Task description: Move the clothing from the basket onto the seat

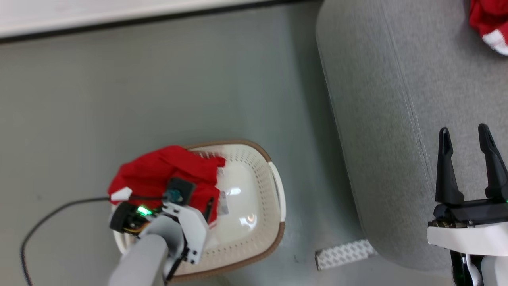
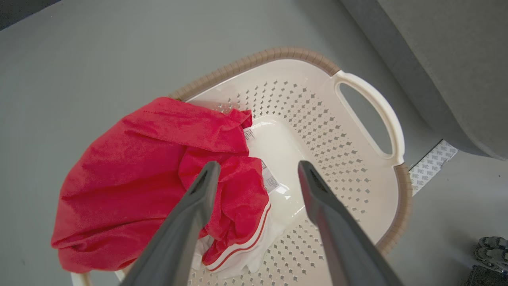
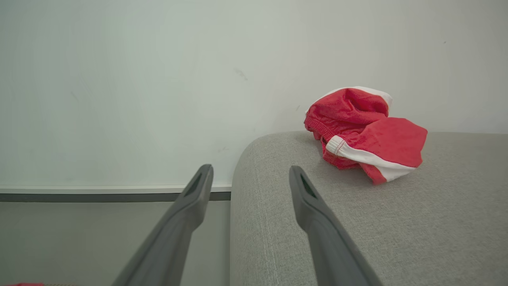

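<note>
1 basket (image 1: 254,159) on floor (image 1: 158,79) w/ 1 red garment (image 2: 131,167) inside, bunched at one end, spilling over rim. 2nd red garment (image 3: 365,135) lies crumpled on seat (image 1: 397,99). Total: 2 garments, 1 basket. L gripper (image 2: 258,167) spread wide over basket, pinching nothing. R gripper (image 1: 464,131) spread too, empty, above seat edge.

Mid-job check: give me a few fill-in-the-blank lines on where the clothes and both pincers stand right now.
1. The left pincer hangs over the basket with its jaws ____.
2. The garment draped over the basket's edge is ____ with white stripes.
3. The other garment lies on the ____-coloured seat.
4. The right pincer, jaws apart, holds ____.

Missing words: open; red; grey; nothing.
</note>
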{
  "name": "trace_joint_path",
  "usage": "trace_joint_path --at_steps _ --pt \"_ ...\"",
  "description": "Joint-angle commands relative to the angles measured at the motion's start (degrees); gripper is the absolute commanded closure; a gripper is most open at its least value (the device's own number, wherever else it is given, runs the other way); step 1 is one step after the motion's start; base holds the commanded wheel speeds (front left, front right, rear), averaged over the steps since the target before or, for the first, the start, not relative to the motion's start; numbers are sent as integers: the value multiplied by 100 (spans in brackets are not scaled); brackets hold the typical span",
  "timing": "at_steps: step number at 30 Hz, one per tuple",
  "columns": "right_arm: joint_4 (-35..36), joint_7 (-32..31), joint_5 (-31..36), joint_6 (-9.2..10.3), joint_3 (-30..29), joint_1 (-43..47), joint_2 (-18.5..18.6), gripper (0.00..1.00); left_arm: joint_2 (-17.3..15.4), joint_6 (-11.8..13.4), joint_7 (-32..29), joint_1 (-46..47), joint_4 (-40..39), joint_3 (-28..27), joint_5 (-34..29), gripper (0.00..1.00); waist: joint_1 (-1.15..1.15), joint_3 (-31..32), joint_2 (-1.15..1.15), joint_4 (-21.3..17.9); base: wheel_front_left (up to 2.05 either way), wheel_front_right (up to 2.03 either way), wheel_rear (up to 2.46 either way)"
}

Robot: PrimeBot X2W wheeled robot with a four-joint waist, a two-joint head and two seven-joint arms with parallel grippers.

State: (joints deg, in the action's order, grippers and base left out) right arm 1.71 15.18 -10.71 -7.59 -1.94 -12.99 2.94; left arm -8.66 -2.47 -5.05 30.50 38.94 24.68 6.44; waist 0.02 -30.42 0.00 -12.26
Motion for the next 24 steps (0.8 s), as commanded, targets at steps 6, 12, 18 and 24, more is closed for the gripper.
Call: trace_joint_path --at_steps 6,12,18,24 --pt "134 -5 -197 18 92 -288 -8 0 -202 165 -166 592 895 -150 -35 0 -2 -954 0 -462 0 0 0" --pt "300 -5 -326 18 149 -452 -8 0 -325 403 -101 1088 1482 -283 15 0 -2 -1546 0 -573 0 0 0" --pt "499 -5 -427 18 197 -603 -8 0 -478 549 63 1635 1767 -379 70 0 -2 -2107 0 -642 0 0 0" --pt "633 -5 -499 18 292 -730 -8 0 -610 570 166 2132 1948 -422 92 0 -2 -2518 0 -693 0 0 0"
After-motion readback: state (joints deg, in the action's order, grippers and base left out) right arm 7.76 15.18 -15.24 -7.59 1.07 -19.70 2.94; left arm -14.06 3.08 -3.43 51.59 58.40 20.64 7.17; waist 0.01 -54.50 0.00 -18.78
